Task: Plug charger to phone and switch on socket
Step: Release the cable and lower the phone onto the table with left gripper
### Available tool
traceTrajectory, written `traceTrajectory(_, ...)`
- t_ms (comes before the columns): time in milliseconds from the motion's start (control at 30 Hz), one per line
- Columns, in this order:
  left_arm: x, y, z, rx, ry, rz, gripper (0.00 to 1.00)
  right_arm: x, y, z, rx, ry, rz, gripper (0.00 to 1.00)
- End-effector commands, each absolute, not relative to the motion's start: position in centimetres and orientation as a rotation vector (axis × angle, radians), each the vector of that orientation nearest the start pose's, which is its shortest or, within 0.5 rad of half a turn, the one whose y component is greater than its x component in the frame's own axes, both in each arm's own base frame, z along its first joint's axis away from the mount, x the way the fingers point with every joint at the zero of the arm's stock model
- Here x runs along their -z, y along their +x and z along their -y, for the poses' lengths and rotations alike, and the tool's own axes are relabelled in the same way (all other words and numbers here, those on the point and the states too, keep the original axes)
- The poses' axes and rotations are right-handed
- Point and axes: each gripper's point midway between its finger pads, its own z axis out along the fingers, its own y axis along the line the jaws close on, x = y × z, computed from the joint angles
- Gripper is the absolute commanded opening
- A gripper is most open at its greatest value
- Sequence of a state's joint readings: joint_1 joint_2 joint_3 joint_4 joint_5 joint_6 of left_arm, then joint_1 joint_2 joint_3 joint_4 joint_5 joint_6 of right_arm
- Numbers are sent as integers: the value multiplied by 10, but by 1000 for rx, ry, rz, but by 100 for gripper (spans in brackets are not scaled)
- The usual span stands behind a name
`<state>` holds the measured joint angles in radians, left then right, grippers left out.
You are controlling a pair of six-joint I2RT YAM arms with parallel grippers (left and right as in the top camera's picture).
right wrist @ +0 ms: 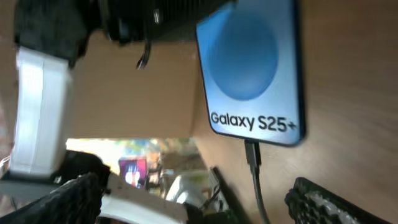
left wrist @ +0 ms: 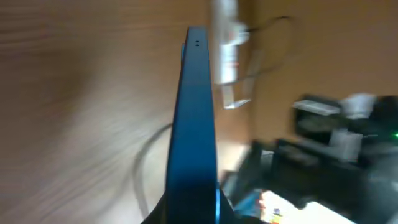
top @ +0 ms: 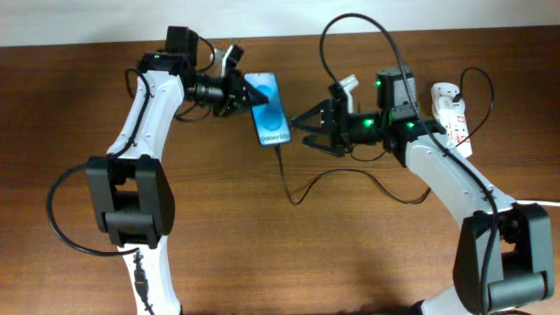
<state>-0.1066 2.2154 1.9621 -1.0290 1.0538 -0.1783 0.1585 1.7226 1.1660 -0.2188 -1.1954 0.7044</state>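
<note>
The phone (top: 269,108) is held above the table with its blue screen showing; the right wrist view shows it (right wrist: 252,68) with the "Galaxy S25+" text. My left gripper (top: 247,94) is shut on the phone's upper left side, and the left wrist view shows the phone edge-on (left wrist: 193,124). The charger cable (top: 285,175) runs from the phone's lower end, where its connector (right wrist: 252,154) sits in the port. My right gripper (top: 308,129) is open and empty just right of the phone's lower end. The socket (top: 451,114) lies at the far right.
The charger cable (top: 411,199) loops across the table's middle toward the right arm. The right arm's black cables arch above it (top: 350,26). The socket's thick white cord (top: 547,203) leaves at the right edge. The socket shows blurred in the left wrist view (left wrist: 225,43).
</note>
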Motion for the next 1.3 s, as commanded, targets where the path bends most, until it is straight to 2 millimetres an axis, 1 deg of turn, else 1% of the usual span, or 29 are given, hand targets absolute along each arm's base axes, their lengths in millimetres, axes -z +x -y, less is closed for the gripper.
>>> traceTrajectory(0,-143,460,177,1202,216,-2711,0,-190,378,-208,-1695,5,-2391,98)
traceTrajectory(33,-134,459,172,1141,213,-2749,0,-186,378,-207,-1671,21,-2406,99)
traceTrajectory(67,-130,458,170,1125,210,-2767,0,-183,378,-206,-1652,31,-2420,98)
traceTrajectory(167,-111,453,173,1144,214,-2814,0,-167,376,-200,-1572,102,-2493,98)
traceTrajectory(233,-91,450,180,1159,213,-2860,0,-158,374,-195,-1523,144,-2538,98)
traceTrajectory(267,-75,446,186,1171,211,-2899,0,-155,373,-194,-1509,165,-2558,99)
traceTrajectory(333,-59,441,192,1181,215,-2937,0,-149,371,-191,-1473,197,-2589,99)
traceTrajectory(467,-48,440,195,1184,216,-2955,0,-145,370,-189,-1444,195,-2605,98)
traceTrajectory(533,-39,438,196,1189,208,-2975,0,-142,368,-187,-1426,208,-2622,98)
traceTrajectory(567,-34,437,196,1192,206,-2986,2,-141,368,-187,-1426,210,-2625,98)
traceTrajectory(600,-33,436,197,1192,207,-2991,5,-141,367,-187,-1426,212,-2627,99)
traceTrajectory(633,-30,435,198,1194,206,-2996,11,-141,367,-187,-1426,212,-2627,99)
traceTrajectory(700,-28,435,198,1188,207,-3000,25,-141,367,-187,-1427,213,-2628,99)
traceTrajectory(867,-23,438,192,1111,213,-3017,36,-140,368,-186,-1410,212,-2629,98)
traceTrajectory(900,-21,438,190,1084,213,-3025,39,-140,368,-186,-1410,212,-2629,99)
traceTrajectory(933,-16,439,184,1018,214,-3044,42,-140,368,-186,-1411,213,-2630,99)
traceTrajectory(1000,-9,441,174,911,204,-3074,40,-139,367,-186,-1407,202,-2632,98)
traceTrajectory(1033,-6,442,169,851,174,-3094,42,-139,367,-186,-1406,195,-2631,99)
traceTrajectory(1167,0,443,159,744,168,-3115,46,-139,366,-186,-1404,195,-2634,98)
traceTrajectory(1267,6,446,145,601,169,-3134,46,-139,366,-186,-1405,196,-2634,98)
